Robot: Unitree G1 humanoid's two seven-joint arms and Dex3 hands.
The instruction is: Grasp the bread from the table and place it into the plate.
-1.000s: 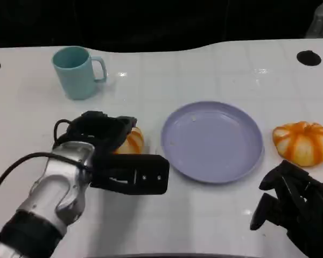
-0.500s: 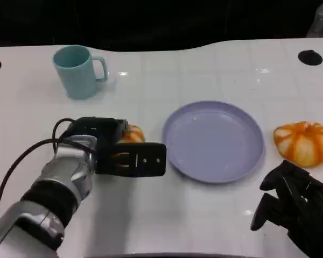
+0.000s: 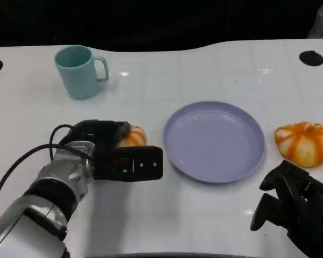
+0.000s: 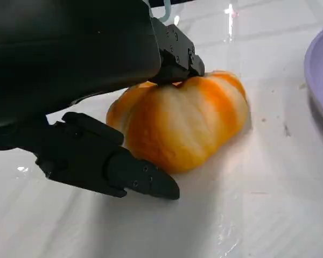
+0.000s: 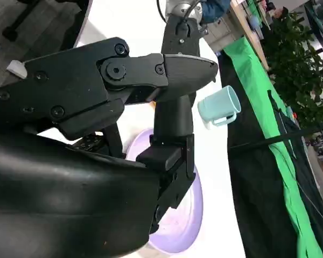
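An orange-and-white striped bread [image 3: 133, 136] lies on the white table [image 3: 204, 64], left of the lavender plate [image 3: 214, 141]. My left hand [image 3: 116, 153] is wrapped around it, with fingers over its far side and the thumb along its near side. In the left wrist view a fingertip [image 4: 177, 62] presses on top of the bread [image 4: 188, 123] while the thumb [image 4: 124, 169] lies against its lower edge. The bread rests on the table. My right hand [image 3: 293, 212] hovers at the front right with nothing in it, and its fingers [image 5: 151, 70] are apart.
A second striped bread [image 3: 304, 142] sits to the right of the plate, just beyond my right hand. A teal cup [image 3: 79, 71] stands at the back left. Two dark holes [image 3: 311, 57] mark the table's far corners. The plate [image 5: 177, 226] holds nothing.
My left hand has come down and drawn back around the bread, with its thumb now level along the near side. The bread, the plate and the right hand have stayed put.
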